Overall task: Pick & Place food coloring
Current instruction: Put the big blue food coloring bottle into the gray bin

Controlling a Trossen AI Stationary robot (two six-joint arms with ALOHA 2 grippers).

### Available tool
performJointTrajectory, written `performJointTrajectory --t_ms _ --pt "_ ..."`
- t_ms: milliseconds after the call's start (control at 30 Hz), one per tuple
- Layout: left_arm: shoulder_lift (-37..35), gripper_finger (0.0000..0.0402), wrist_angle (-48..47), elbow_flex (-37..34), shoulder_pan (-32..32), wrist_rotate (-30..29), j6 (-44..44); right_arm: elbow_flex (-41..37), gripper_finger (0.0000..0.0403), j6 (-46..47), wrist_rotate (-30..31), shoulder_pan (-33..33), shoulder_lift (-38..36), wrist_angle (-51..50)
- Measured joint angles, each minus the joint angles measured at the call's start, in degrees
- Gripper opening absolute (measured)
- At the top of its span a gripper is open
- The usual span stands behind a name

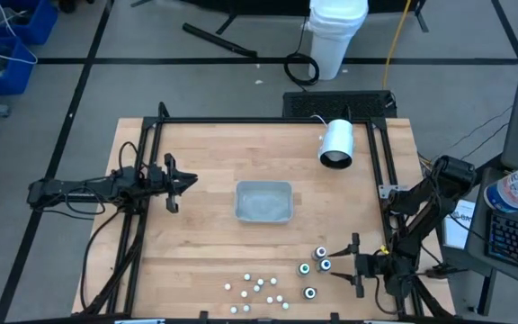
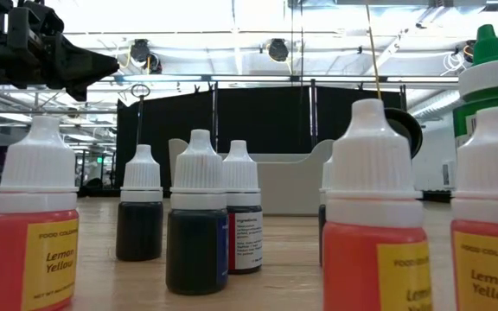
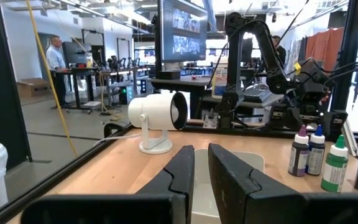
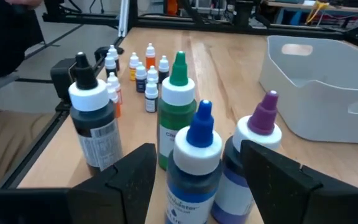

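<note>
1. A wooden table (image 1: pixel 196 252) carries the whole scene, seen from above with a dark arm at each side.
2. A white cylinder (image 1: pixel 337 144) stands on its round base near the table's far edge.
3. A grey tray (image 1: pixel 263 201) sits at mid-table, well apart from the bottles.
4. The left gripper (image 1: pixel 180 182) hovers at the table's left side, pointing toward the tray; its wrist view shows the jaws only narrowly parted, holding nothing.
5. The right gripper (image 1: pixel 342 267) sits low at the near right corner, just beside the larger bottles; its fingers (image 4: pixel 278 177) are spread wide around the blue-capped bottle (image 4: pixel 194 165) without touching it.
6. The food coloring (image 1: pixel 317 267) stands in two clusters along the near edge: four larger bottles by the right gripper, and white-capped small bottles (image 1: pixel 257 290) scattered to their left.
</note>
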Motion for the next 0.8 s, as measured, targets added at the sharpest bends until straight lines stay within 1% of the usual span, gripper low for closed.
performJointTrajectory --t_ms 100,300,800 --pt "0.0 0.0051 0.0 0.0 0.0 0.0 0.0 0.0 0.0222 0.3 -0.2 -1.2 0.6 0.5" --pt "0.0 0.0051 0.0 0.0 0.0 0.0 0.0 0.0 0.0222 0.9 -4.6 -3.3 0.8 0.9" --pt "0.0 0.0051 0.0 0.0 0.0 0.0 -0.2 0.0 0.0218 1.4 -4.6 -3.5 0.8 0.6"
